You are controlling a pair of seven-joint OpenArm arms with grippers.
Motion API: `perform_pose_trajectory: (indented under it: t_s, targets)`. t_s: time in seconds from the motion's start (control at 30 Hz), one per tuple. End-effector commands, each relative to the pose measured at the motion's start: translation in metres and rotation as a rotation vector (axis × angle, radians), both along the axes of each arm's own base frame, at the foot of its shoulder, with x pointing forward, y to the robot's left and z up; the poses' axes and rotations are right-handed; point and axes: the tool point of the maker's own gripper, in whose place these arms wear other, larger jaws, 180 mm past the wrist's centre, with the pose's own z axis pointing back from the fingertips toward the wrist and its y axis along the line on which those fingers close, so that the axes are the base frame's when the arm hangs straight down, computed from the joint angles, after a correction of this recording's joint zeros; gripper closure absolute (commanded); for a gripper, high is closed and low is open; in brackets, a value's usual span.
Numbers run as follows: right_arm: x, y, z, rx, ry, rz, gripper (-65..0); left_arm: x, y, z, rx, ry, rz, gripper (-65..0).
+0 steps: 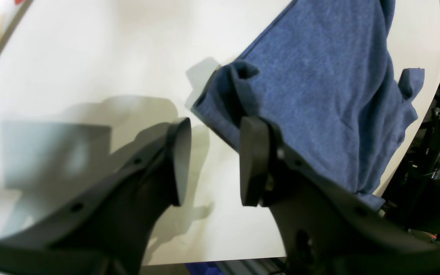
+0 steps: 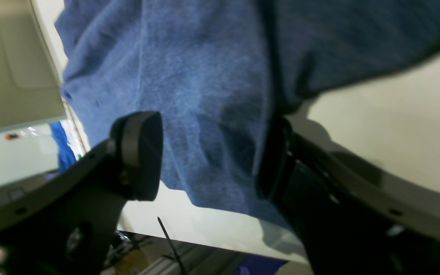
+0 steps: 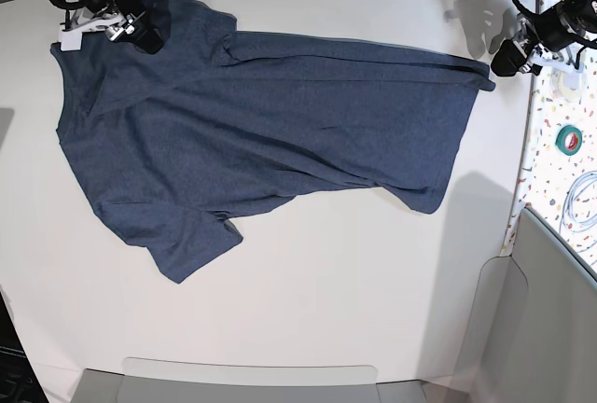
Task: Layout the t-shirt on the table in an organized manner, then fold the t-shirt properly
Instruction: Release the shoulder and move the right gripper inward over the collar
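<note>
A broad white desk under even light, with a confetti-speckled side strip at the base view's right edge carrying a green tape roll and a coil of pale cable. Left jaws: parted, nothing between them but bare desk top; one pad stands just against a bunched, turned-up corner of the t-shirt, the cloth lying off to that pad's outer side, not in the gap. Right jaws: parted wide and straddling blue cloth near the desk's edge; one finger is over the fabric, the other appears partly tucked under a fold, and no pinch is visible. The t-shirt: plain side up, no lettering showing, stretched across the far half of the desk with its long axis running side to side, from the right arm's corner to the left arm's corner. One sleeve splays toward the near side at the right arm's end; the hem end by the left arm is narrowed and creased, with a fold line along the far edge. Each arm sits at its own end, neither nearer the middle. Judgement: layout unfinished; the corner beside the left jaws would have to come between the pads before any pull. Containers: none in view.
</note>
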Motion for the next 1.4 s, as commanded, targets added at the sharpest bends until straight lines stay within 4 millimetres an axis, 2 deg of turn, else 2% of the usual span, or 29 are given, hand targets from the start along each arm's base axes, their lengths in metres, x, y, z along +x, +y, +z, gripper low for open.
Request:
perform_pose_trajectory:
  t_s: [0.0,0.07,0.13,0.3,0.37,0.5,0.8,0.93,1.03,1.13,1.27,1.37]
  targets:
    - [-0.005,0.001,-0.005,-0.022,0.033,0.022,-37.8,0.004,0.005,0.010,0.016,-0.023,-0.010,-21.5]
    - [-0.006,0.006,-0.005,-0.015,0.036,0.036,-37.4,0.004,0.005,0.010,0.016,-0.023,-0.010,-21.5]
    - [-0.003,0.012,-0.005,-0.007,0.032,0.056,-33.0,0.004,0.005,0.010,0.016,-0.023,-0.010,-21.5]
    - [0.000,0.021,-0.005,0.006,0.026,0.087,-6.4,0.004,0.005,0.010,0.016,-0.023,-0.010,-21.4]
    - [0.003,0.022,-0.002,0.013,0.012,0.086,0.0,0.004,0.005,0.010,0.016,-0.023,-0.010,-21.4]
    - [0.019,0.028,0.014,0.074,-0.077,0.078,-1.2,0.004,0.005,0.010,0.016,-0.023,-0.010,-21.4]
    - [0.078,0.038,0.046,0.110,-0.252,0.072,-2.4,0.004,0.004,0.009,0.015,-0.021,-0.016,-21.4]
    - [0.097,0.047,0.051,0.085,-0.272,0.110,-2.4,0.005,0.004,0.010,0.017,-0.022,-0.017,-21.4]
    - [0.096,0.060,0.047,0.086,-0.252,0.154,-2.4,0.004,0.004,0.010,0.017,-0.020,-0.018,-21.4]
    - [0.083,0.070,0.035,0.087,-0.201,0.186,-2.3,0.004,0.004,0.010,0.017,-0.020,-0.018,-21.4]
    - [0.062,0.070,0.023,0.093,-0.144,0.187,-2.2,0.004,0.004,0.009,0.017,-0.020,-0.019,-21.4]
    - [0.046,0.063,0.014,0.074,-0.097,0.193,-2.3,0.004,0.004,0.009,0.017,-0.018,-0.019,-21.4]
